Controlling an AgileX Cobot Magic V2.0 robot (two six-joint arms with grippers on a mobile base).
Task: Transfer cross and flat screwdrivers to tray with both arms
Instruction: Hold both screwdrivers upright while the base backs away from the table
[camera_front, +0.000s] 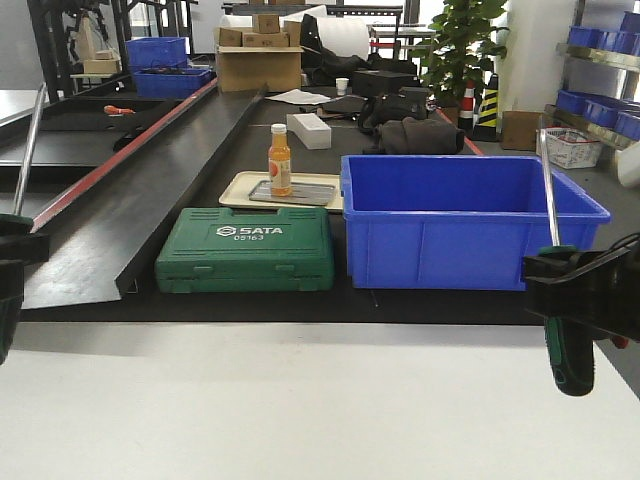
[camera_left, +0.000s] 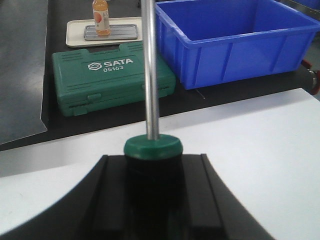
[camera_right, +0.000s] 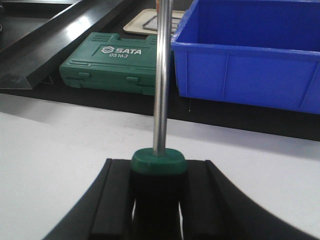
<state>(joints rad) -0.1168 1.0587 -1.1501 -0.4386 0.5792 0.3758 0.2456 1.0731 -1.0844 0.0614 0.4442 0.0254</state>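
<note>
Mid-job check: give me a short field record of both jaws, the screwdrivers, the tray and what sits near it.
left jaws: shut on left screwdriver, shaft pointing up
right jaws: shut on right screwdriver, shaft pointing up
tray: on beige tray, no screwdriver in it
on tray: orange bottle, upright
nearby: green tool case, blue bin

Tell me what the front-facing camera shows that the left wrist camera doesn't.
Only the front view: the right claw gripping a green-and-black-handled steel screwdriver, and a leafy potted plant behind. Only the left wrist view: the left claw closed on the left screwdriver, whose round green collar shows whole; the front view crops both. Both: the green plastic SATA tool case, the deep blue plastic bin, and the orange bottle standing on the shallow grey metal tray.
</note>
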